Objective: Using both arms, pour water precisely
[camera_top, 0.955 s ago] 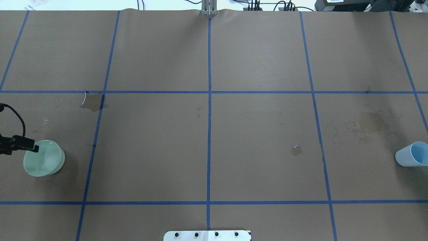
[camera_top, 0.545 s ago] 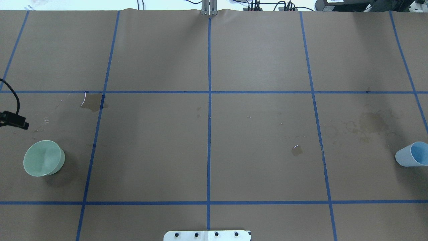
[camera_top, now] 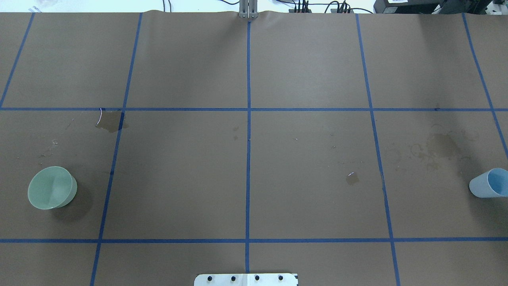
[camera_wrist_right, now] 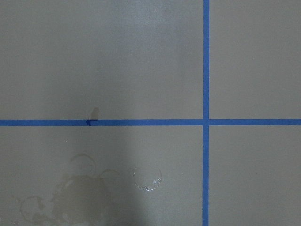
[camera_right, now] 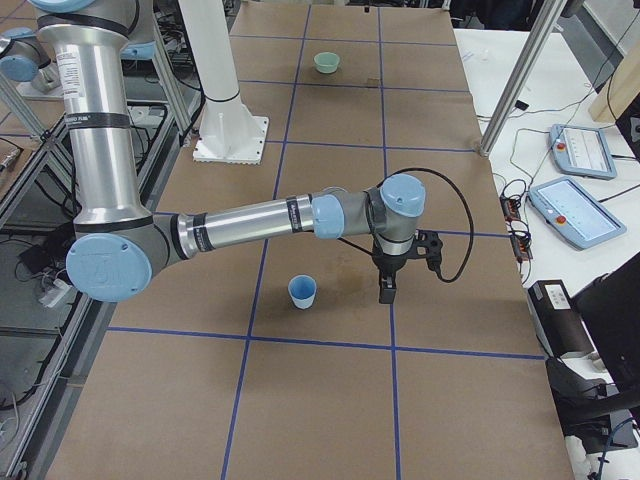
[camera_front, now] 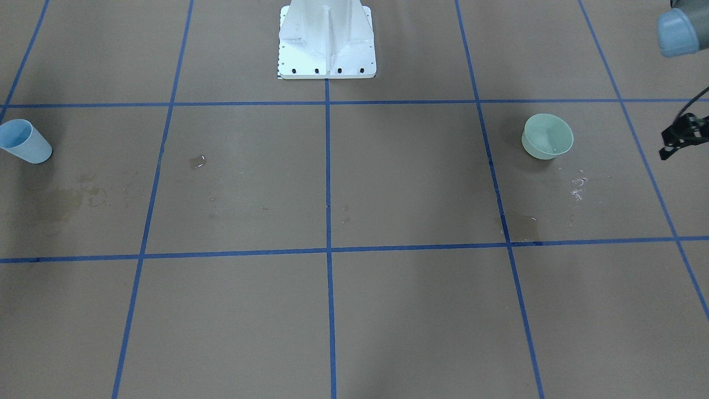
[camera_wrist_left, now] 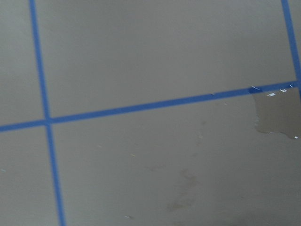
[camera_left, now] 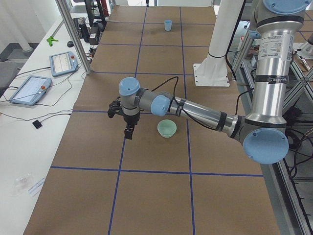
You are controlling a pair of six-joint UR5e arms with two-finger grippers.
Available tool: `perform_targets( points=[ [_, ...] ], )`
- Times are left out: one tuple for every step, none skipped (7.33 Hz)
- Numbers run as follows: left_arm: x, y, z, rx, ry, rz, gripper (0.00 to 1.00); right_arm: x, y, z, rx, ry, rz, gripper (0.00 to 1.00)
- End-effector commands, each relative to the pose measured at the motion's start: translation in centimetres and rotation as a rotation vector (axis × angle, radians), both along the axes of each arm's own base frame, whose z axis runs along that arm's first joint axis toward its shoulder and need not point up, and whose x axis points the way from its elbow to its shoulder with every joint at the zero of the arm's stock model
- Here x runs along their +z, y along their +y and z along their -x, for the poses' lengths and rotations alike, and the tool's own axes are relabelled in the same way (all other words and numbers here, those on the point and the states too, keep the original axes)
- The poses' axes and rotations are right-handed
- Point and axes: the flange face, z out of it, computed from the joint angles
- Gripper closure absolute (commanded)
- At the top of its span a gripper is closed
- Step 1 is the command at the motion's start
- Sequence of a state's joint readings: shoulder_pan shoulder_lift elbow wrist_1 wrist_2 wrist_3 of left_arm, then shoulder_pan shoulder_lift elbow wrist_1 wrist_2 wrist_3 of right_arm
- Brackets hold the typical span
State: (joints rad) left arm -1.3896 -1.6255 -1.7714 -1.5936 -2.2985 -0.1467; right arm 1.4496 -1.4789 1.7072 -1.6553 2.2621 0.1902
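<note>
**Front-facing view.** The green bowl (camera_front: pixel 547 136) stands upright, mouth up, on the brown paper (camera_front: pixel 388 183). A faint glint low inside it reads as water (camera_front: pixel 550 149) (quantity not determinable). The blue cup (camera_front: pixel 25 142) stands upright at the view's left edge, and its contents cannot be told. The left gripper (camera_front: pixel 678 138) sits at the view's right edge, well apart from the bowl and partly cut by the frame. I cannot tell whether its fingers are apart or together. A small wet patch (camera_front: pixel 198 162) lies on the paper.

**Overhead view.** The bowl (camera_top: pixel 52 188) is at the far left and the cup (camera_top: pixel 487 183) at the far right, well apart.

**Exterior left view.** The forearm of the left arm (camera_left: pixel 195 110) runs roughly level. Its gripper (camera_left: pixel 128 131) points straight down near the bowl (camera_left: pixel 167 129), on the view's left of it and not touching.

**Exterior right view.** The forearm of the right arm (camera_right: pixel 250 222) is also level. The right gripper (camera_right: pixel 386 288) points straight down near the cup (camera_right: pixel 303 292), apart from it. Its finger state cannot be judged from here.

**Wrist views.** The left wrist view shows blue tape lines (camera_wrist_left: pixel 141 107) and a puddle (camera_wrist_left: pixel 277 115). The right wrist view shows dried ring stains (camera_wrist_right: pixel 148 178).
</note>
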Motion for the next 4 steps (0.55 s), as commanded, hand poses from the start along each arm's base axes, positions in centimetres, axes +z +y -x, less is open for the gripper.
perform_targets(
  points=[
    [4.2,-2.5,5.2,-0.026,0.050,0.042,0.00,1.5,1.2,-0.4,0.009,0.024,0.027,0.01],
    [5.4,-1.6,6.4,-0.039,0.052,0.030,0.00,2.2,2.2,-0.3,-0.012,-0.013,-0.006,0.01],
    [6.0,-1.1,6.6,-0.046,0.051,0.027,0.00,4.3,4.2,-0.4,-0.039,-0.035,-0.079,0.01],
    [6.5,-0.3,6.9,-0.052,0.052,0.035,0.00,5.2,5.2,-0.3,-0.036,-0.064,-0.077,0.01]
  ],
)
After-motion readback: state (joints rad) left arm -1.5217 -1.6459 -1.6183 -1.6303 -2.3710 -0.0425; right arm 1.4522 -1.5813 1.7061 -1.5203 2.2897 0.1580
